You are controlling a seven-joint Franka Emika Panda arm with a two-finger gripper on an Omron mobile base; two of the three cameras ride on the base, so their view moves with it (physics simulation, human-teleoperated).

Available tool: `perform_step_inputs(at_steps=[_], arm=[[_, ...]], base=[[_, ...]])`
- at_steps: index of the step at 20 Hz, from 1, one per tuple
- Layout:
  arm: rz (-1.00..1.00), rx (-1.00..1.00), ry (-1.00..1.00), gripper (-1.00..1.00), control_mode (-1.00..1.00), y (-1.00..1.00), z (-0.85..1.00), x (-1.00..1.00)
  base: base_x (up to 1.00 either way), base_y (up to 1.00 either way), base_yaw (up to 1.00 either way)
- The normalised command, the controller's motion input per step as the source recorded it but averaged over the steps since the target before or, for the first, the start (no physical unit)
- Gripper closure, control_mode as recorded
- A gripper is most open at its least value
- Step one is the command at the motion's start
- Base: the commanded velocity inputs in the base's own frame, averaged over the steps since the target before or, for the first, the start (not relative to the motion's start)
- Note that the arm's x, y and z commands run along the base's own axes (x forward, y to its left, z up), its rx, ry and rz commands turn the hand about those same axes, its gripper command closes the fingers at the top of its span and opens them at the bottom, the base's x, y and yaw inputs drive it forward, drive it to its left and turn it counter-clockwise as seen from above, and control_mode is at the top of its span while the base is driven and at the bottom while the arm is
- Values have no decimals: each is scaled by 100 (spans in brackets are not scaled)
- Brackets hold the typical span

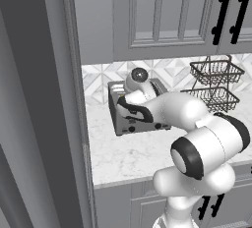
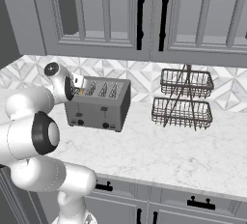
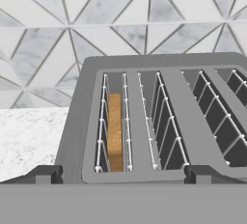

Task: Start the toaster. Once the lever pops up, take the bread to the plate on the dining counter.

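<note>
Jaws wide open, empty, above toaster (image 3: 159, 121), bread (image 3: 115, 131) in leftmost slot, no readable writing

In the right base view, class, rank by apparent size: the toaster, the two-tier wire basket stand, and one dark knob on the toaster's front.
1. Wire basket stand and toaster: look alike in size, so I leave them unranked.
2. Dark knob: clearly smallest.

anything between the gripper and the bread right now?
Nothing visible. The open gripper hovers above the toaster, and the bread stands in its leftmost slot with only the wire slot guides beside it.
</note>
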Motion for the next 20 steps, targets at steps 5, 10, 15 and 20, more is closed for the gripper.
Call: perform_step_inputs(at_steps=[5,10,15,20], arm=[[0,0,0,-100,-100,0,0,0],[0,0,0,-100,-100,0,0,0],[0,0,0,-100,-100,0,0,0],[0,0,0,-100,-100,0,0,0]], base=[[0,0,0],[0,0,0],[0,0,0],[0,0,0]])
